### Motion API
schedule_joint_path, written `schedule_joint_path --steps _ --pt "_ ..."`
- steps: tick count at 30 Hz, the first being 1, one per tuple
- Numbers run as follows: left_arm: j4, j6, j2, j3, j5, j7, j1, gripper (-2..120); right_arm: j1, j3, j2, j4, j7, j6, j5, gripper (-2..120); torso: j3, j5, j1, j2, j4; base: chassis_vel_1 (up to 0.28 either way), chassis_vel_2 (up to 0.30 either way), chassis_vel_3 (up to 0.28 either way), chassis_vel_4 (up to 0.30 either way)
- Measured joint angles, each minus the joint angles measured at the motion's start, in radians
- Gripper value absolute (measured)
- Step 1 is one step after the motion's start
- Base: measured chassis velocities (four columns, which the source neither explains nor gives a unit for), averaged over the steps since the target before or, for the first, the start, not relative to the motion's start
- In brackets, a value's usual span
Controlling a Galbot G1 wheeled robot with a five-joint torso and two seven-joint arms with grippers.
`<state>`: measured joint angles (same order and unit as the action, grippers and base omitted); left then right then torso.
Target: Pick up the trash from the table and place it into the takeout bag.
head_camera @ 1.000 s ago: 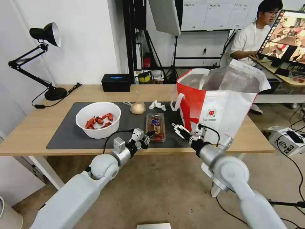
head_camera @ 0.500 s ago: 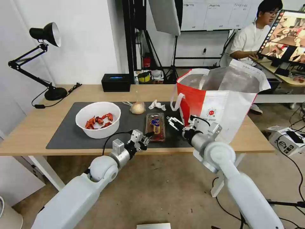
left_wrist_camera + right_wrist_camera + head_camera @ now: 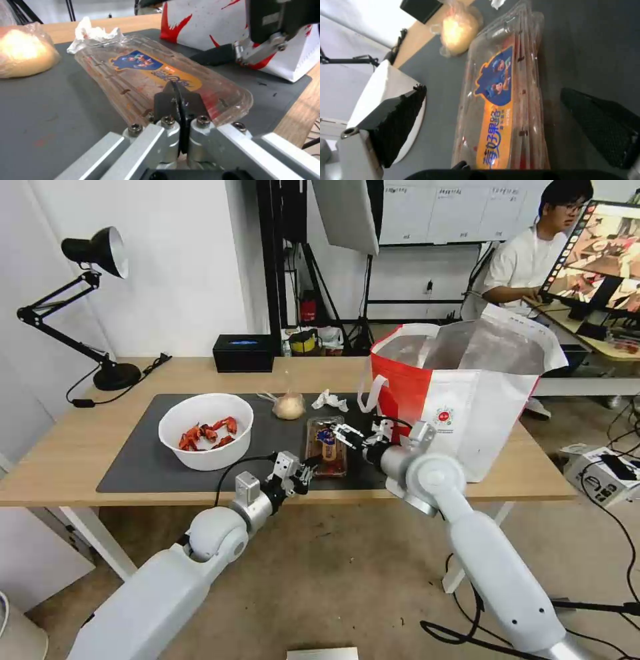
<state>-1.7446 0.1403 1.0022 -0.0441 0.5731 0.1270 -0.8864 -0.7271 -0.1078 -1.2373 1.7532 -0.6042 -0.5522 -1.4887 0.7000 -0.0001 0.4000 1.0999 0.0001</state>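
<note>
Right pincer (image 3: pixel 343 433), jaws apart, hovers over the clear tray (image 3: pixel 327 445) mid-frame; it should straddle both long edges squarely. Left pincer (image 3: pixel 313 465) waits pressed together.

A long light-wood table (image 3: pixel 60 460) spans mid-frame, a dark grey mat (image 3: pixel 147 463) across its centre. A black desk lamp (image 3: pixel 100 313) stands at left, a black tissue box (image 3: pixel 243 353) behind, the takeout bag (image 3: pixel 467 400) at right.
</note>
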Motion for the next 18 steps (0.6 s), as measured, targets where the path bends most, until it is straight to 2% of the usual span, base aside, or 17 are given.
schedule_joint_path --steps 18 --pt "-0.006 -0.003 0.008 -0.001 0.0 0.0 -0.007 0 0.09 0.023 -0.052 -0.095 -0.035 -0.08 -0.042 100 0.0 0.0001 0.0 0.0 -0.0001 0.0 0.0 0.0 0.0"
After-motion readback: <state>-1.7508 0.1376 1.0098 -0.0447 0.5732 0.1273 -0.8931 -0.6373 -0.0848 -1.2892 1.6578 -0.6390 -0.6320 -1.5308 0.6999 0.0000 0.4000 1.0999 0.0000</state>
